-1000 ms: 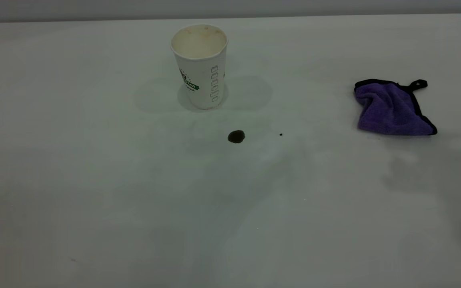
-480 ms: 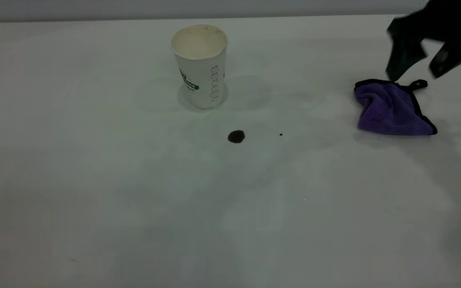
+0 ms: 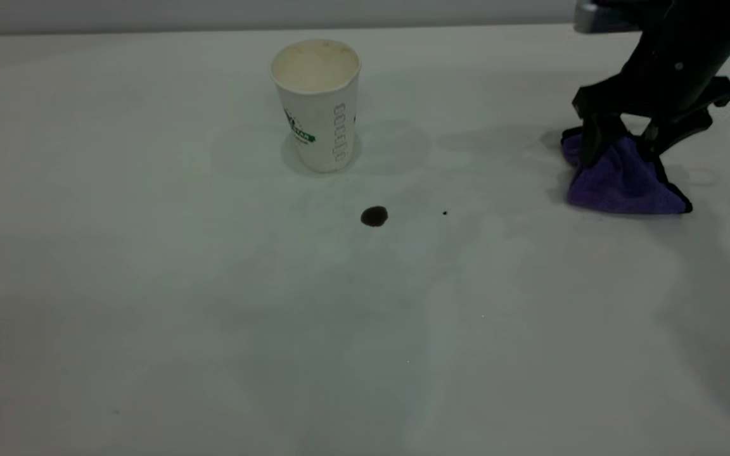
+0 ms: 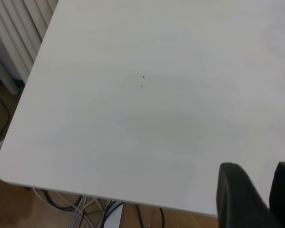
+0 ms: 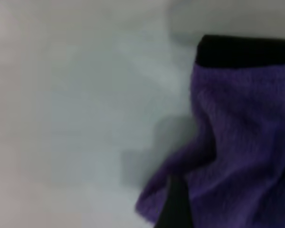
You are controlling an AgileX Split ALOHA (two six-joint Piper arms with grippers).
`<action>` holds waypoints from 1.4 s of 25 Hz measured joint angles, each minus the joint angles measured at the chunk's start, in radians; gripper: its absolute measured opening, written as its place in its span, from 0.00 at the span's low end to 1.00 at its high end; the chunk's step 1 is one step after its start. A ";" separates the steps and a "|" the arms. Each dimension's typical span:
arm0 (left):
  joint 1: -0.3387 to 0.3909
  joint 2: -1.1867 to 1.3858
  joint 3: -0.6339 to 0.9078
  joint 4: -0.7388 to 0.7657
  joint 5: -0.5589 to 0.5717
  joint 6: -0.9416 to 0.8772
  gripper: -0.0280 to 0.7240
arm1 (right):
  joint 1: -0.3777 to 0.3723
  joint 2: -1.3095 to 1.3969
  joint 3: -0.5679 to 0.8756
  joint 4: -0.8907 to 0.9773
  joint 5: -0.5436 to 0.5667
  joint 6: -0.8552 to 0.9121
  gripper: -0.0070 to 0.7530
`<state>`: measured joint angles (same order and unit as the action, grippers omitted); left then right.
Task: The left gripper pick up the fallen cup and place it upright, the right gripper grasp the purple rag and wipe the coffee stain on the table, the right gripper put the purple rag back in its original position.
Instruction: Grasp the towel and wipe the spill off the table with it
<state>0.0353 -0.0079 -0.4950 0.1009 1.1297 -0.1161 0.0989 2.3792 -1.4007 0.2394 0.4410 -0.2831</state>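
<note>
- Exterior view: the right gripper (image 3: 618,142) is reaching steeply down, fingers spread astride the purple rag (image 3: 621,183); grasping is in hand, and closing looks next. The paper cup (image 3: 317,104) and coffee stain (image 3: 374,216) are sitting well off to its side.
- Left wrist view: the left gripper (image 4: 256,194) is hanging idle over bare table (image 4: 133,118), fingers slightly parted.
- Right wrist view: purple rag (image 5: 237,142) is lying directly beneath.

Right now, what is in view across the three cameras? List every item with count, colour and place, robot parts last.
cup: one, white with a green band, upright, far centre of the table.
coffee stain: one, dark brown, in front of the cup, unwiped.
purple rag: one, purple with black edging, right side.
table: one, white.
cables: several, on the floor below the table corner, left wrist view.
right end effector: black, open, fingers astride the rag's far end.
left end effector: black, over the table's edge, away from the cup.
</note>
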 joint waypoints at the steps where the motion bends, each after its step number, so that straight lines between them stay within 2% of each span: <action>1: 0.000 0.000 0.000 0.000 0.000 0.001 0.35 | -0.004 0.011 -0.012 -0.010 0.000 -0.001 0.92; 7: 0.000 0.000 0.000 0.000 0.000 0.001 0.35 | -0.030 0.056 -0.043 -0.041 -0.004 -0.001 0.90; 11: 0.000 0.000 0.000 0.000 0.000 0.001 0.35 | -0.036 0.082 -0.051 -0.046 -0.010 -0.001 0.82; 14: 0.000 0.000 0.000 0.000 0.000 0.000 0.35 | -0.038 0.091 -0.057 -0.046 -0.009 -0.001 0.67; 16: 0.000 0.000 0.000 0.000 0.000 0.000 0.35 | -0.038 0.093 -0.058 -0.028 -0.003 -0.001 0.49; 19: 0.000 0.000 0.000 0.000 0.000 0.000 0.35 | -0.038 0.095 -0.062 0.033 0.017 -0.014 0.18; 20: 0.000 0.000 0.000 0.000 0.000 0.000 0.35 | -0.038 0.096 -0.070 0.049 0.030 -0.027 0.13; 24: 0.000 0.000 0.000 0.000 0.000 0.000 0.35 | -0.015 0.100 -0.118 0.125 0.124 -0.084 0.11; 30: 0.000 0.000 0.000 0.000 0.000 0.000 0.35 | 0.122 0.063 -0.255 0.172 0.245 -0.109 0.11; 35: 0.000 0.000 0.000 0.000 0.000 0.000 0.35 | 0.246 0.064 -0.339 0.172 0.287 -0.099 0.11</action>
<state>0.0353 -0.0079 -0.4950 0.1009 1.1297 -0.1160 0.3447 2.4428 -1.7402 0.4111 0.7280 -0.3821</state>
